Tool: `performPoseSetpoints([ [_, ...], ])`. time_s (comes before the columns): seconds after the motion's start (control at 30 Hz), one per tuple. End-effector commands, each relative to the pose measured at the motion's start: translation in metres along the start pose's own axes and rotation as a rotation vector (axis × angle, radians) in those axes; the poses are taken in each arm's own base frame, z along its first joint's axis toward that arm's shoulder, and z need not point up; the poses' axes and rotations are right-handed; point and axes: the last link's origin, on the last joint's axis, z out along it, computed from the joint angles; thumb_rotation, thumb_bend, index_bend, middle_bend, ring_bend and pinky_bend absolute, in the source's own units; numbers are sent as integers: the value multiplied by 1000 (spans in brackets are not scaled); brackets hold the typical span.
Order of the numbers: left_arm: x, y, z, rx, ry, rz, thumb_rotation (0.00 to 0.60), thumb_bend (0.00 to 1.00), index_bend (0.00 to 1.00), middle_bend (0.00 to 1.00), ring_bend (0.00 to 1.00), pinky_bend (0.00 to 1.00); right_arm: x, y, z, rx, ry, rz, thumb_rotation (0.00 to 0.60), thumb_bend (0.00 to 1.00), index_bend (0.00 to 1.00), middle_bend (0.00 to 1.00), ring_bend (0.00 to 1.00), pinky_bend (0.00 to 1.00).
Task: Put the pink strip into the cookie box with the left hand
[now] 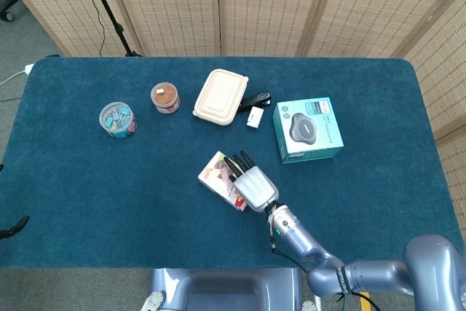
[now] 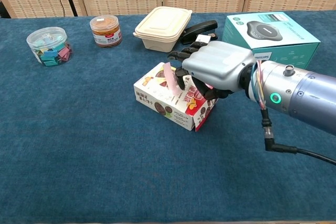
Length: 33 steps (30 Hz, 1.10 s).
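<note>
The cookie box (image 1: 215, 172) (image 2: 160, 97) lies on its side near the middle of the blue table, with its open flap end toward the right. In the chest view only one arm shows, entering from the right, so I take it as my right. Its hand (image 1: 253, 183) (image 2: 216, 66) hovers over the box's right half with its fingers curled down. In the chest view the fingertips are beside the pink strip (image 2: 168, 75), which stands upright against the top of the box. I cannot make out the strip in the head view. Only the fingertips of my left hand show, at the left edge of the head view.
Along the far side stand a clear jar of coloured clips (image 1: 118, 119) (image 2: 48, 45), a brown-filled jar (image 1: 165, 97) (image 2: 105, 30), a beige lunch box (image 1: 220, 97) (image 2: 163, 27), a black stapler (image 1: 256, 99) (image 2: 199, 29) and a teal speaker box (image 1: 309, 130) (image 2: 273, 32).
</note>
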Motion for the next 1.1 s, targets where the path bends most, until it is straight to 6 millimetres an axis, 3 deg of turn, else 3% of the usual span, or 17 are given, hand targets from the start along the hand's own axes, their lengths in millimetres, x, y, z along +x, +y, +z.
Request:
performPoseSetpoints([
  [0.03, 0, 0, 0, 0, 0, -2, 600, 206, 0, 0, 0, 0, 1, -4, -2, 15, 3, 0, 600, 1000, 369, 0, 0, 0],
  [0.37, 0, -1, 0, 1, -3, -2, 600, 206, 0, 0, 0, 0, 7, -22, -4, 62, 33, 1, 600, 1000, 369, 0, 0, 0],
  [0.53, 0, -1, 1, 1, -3, -3, 600, 205, 0, 0, 0, 0, 11, -20, -5, 57, 45, 13, 600, 1000, 366, 0, 0, 0],
  [0.63, 0, -1, 2, 3, -4, -6, 600, 205, 0, 0, 0, 0, 24, -15, -10, 51, 92, 46, 600, 1000, 318, 0, 0, 0],
  [0.67, 0, 0, 2, 2, -6, -11, 600, 204, 0, 0, 0, 0, 31, -13, -14, 56, 119, 74, 600, 941, 266, 0, 0, 0],
  [0.7, 0, 0, 2, 1, -8, -14, 600, 200, 0, 0, 0, 0, 35, -12, -16, 58, 134, 89, 600, 810, 219, 0, 0, 0],
  [0.77, 0, 0, 1, -6, -16, -21, 600, 188, 0, 0, 0, 0, 46, -6, -25, 68, 171, 153, 600, 251, 63, 0, 0, 0],
  [0.8, 0, 0, 1, -10, -17, -23, 600, 173, 0, 0, 0, 0, 50, -2, -31, 76, 180, 196, 600, 66, 17, 0, 0, 0],
  [0.87, 0, 0, -1, -13, -16, -21, 600, 152, 0, 0, 0, 0, 57, 8, -42, 78, 200, 250, 600, 0, 0, 0, 0, 0],
  [1.1, -3, 1, -6, -19, -15, -6, 600, 114, 0, 0, 0, 0, 58, 41, -85, 54, 235, 297, 600, 0, 0, 0, 0, 0],
])
